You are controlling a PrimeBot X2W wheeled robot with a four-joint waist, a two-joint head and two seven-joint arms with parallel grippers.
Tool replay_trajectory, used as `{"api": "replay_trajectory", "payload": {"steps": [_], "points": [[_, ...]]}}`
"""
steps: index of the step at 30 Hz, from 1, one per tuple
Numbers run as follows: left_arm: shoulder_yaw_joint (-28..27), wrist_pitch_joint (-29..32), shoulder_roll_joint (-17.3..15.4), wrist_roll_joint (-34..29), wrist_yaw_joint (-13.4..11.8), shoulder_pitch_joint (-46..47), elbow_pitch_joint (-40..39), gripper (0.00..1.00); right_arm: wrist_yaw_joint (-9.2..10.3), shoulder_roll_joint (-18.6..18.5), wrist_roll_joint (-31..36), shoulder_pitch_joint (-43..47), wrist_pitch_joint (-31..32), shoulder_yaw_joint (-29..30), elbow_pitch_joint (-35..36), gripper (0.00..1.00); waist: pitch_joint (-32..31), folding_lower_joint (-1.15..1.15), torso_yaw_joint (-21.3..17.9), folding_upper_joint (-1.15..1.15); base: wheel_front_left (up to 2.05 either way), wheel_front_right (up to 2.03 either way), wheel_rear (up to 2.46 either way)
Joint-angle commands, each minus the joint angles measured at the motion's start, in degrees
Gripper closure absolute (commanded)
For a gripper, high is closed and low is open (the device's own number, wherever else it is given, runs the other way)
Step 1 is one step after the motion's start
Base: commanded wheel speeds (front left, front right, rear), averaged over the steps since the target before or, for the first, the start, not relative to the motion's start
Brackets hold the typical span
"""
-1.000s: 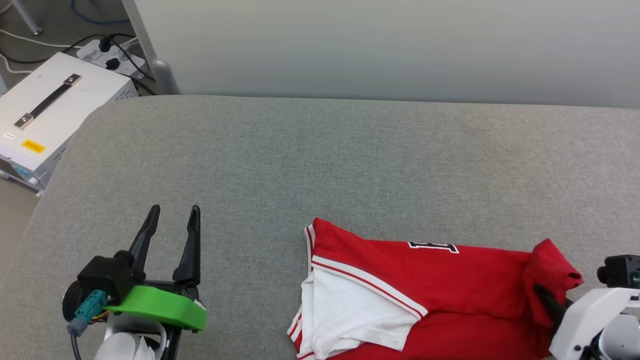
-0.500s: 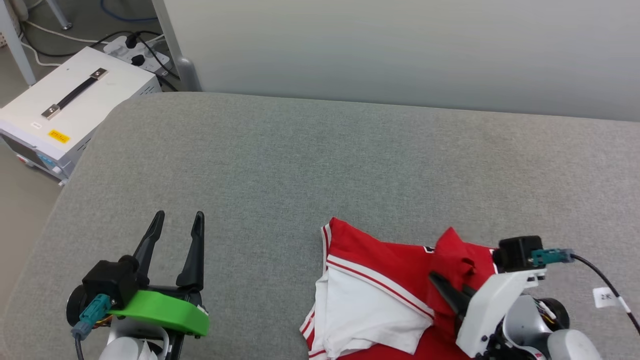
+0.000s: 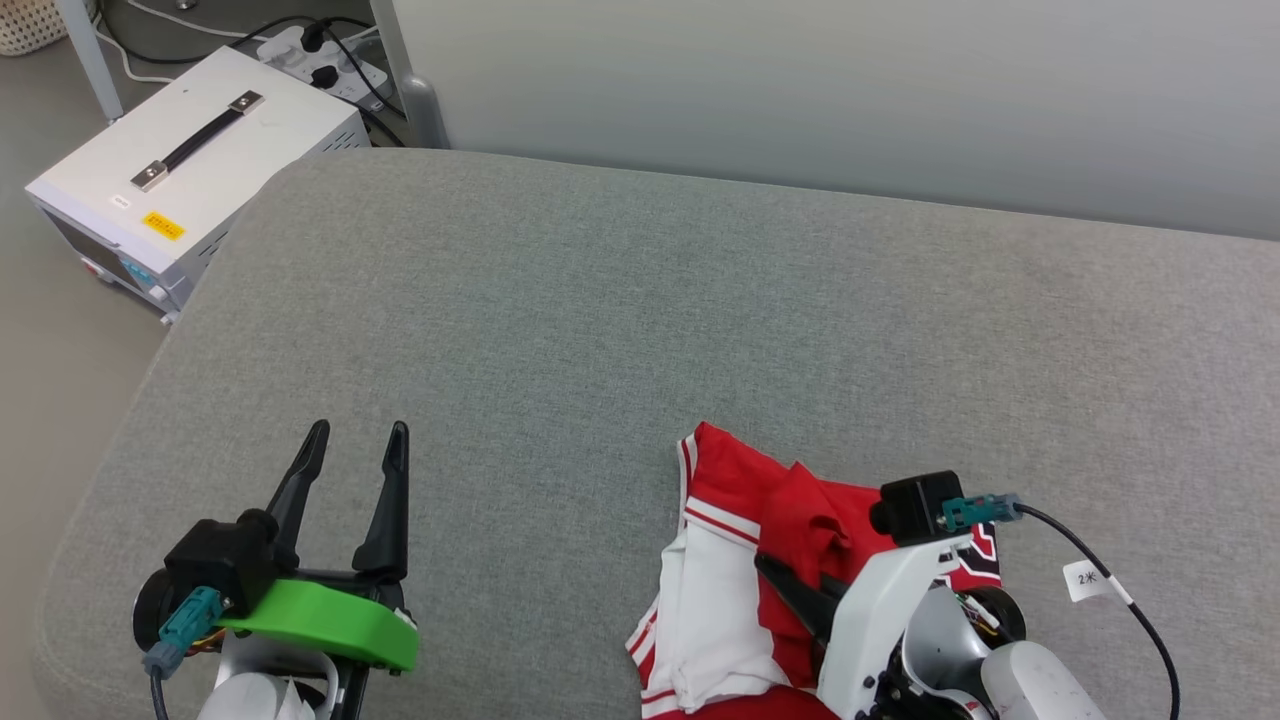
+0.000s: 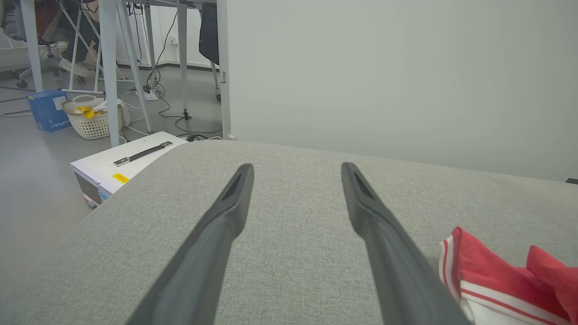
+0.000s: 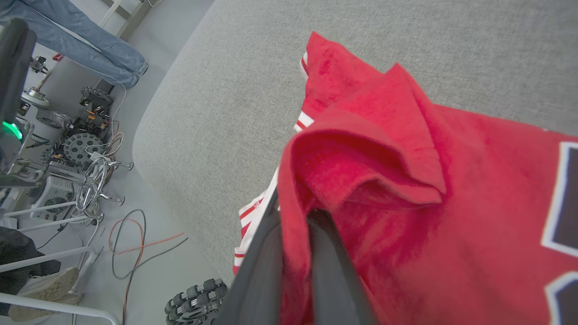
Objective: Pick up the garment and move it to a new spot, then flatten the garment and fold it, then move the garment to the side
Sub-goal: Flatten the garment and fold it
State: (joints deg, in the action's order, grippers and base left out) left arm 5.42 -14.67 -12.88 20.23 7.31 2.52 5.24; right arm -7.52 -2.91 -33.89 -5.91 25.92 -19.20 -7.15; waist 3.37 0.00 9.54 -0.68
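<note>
The right gripper (image 3: 768, 568), clamped on a red fold of the shirt (image 3: 735, 495), has carried that edge leftward over the body toward the white sleeve (image 3: 705, 600), so folding looks under way. The shirt lies bunched near the front of the grey cushion (image 3: 640, 320). The left gripper (image 3: 358, 432) hangs open and empty, well apart.

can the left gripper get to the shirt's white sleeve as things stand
Probably yes: the left gripper stands open over bare cushion, with nothing between it and the white sleeve to its right. The right gripper pinches a red fold.
</note>
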Motion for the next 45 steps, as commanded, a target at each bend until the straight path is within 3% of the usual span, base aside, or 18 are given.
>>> {"api": "replay_trajectory", "payload": {"steps": [1,3,4,5,8,18,22,28,33,37,40,45], "points": [[0.05,-0.33,0.14,0.23,0.17,0.72,0.1,0.0,0.03,0.01,-0.65,-1.48,-1.11,-0.64,-0.85,1.0,0.35,0.0,0.38,0.68,0.0,0.0,0.0],[0.1,-0.33,0.2,0.2,0.17,0.86,0.14,0.0,0.03,0.01,-1.37,-2.29,-2.22,-1.5,-2.6,1.0,0.49,0.0,0.58,0.68,0.0,0.0,0.0],[0.1,-0.33,0.22,0.18,0.17,0.9,0.18,0.0,0.03,0.01,-1.87,-2.67,-2.65,-1.95,-3.75,0.67,0.55,0.0,0.65,0.68,0.0,0.0,0.0],[0.08,-0.33,0.23,0.17,0.17,0.92,0.2,0.0,0.03,0.01,-1.76,-3.06,-2.96,-2.3,-4.71,0.0,0.59,0.0,0.69,0.68,0.0,0.0,0.0],[0.09,-0.33,0.25,0.14,0.17,0.96,0.3,0.0,0.03,0.02,0.02,-4.4,-4.86,-3.48,-7.49,0.0,0.61,0.0,0.81,0.68,0.0,0.0,0.0],[-0.06,-0.33,0.55,-0.06,0.17,0.64,0.67,0.0,0.03,0.02,-5.94,-6.44,-7.93,-10.47,-6.31,0.0,-0.24,0.0,0.32,0.68,0.0,0.0,0.0],[-0.07,-0.33,0.65,-0.07,0.17,0.38,0.6,0.0,0.03,-0.18,-2.33,-7.85,-9.85,-9.3,-5.69,0.0,-0.75,0.0,-0.09,0.68,0.0,0.0,0.0],[-0.5,-0.33,0.78,0.13,0.17,-0.25,0.14,0.0,0.03,-5.13,5.85,-10.32,-15.02,-7.48,-2.85,0.0,-1.79,0.0,-1.45,0.68,0.0,0.0,0.0],[-1.29,-0.33,1.36,0.32,0.17,-1.08,-0.6,0.0,0.03,-11.99,15.49,-12.95,-20.39,-3.32,-0.12,0.0,-2.42,0.0,-3.35,0.68,0.0,0.0,0.0],[-1.38,-0.33,1.75,0.17,0.17,-1.26,-1.26,0.0,0.03,-15.45,21.12,-12.69,-23.96,2.68,1.93,0.0,-2.13,0.0,-4.75,0.68,0.0,0.0,0.0],[-1.53,-0.33,1.95,0.0,0.17,-1.31,-1.63,0.0,0.03,-16.56,23.74,-11.45,-26.14,7.46,3.68,0.0,-1.77,0.0,-5.59,0.68,0.0,0.0,0.0],[-1.26,-0.33,2.51,-0.27,0.17,-1.23,-2.23,0.0,0.03,-15.34,25.26,-6.58,-29.46,15.52,7.87,0.0,-1.4,0.0,-6.34,0.68,0.0,0.0,0.0]]}}
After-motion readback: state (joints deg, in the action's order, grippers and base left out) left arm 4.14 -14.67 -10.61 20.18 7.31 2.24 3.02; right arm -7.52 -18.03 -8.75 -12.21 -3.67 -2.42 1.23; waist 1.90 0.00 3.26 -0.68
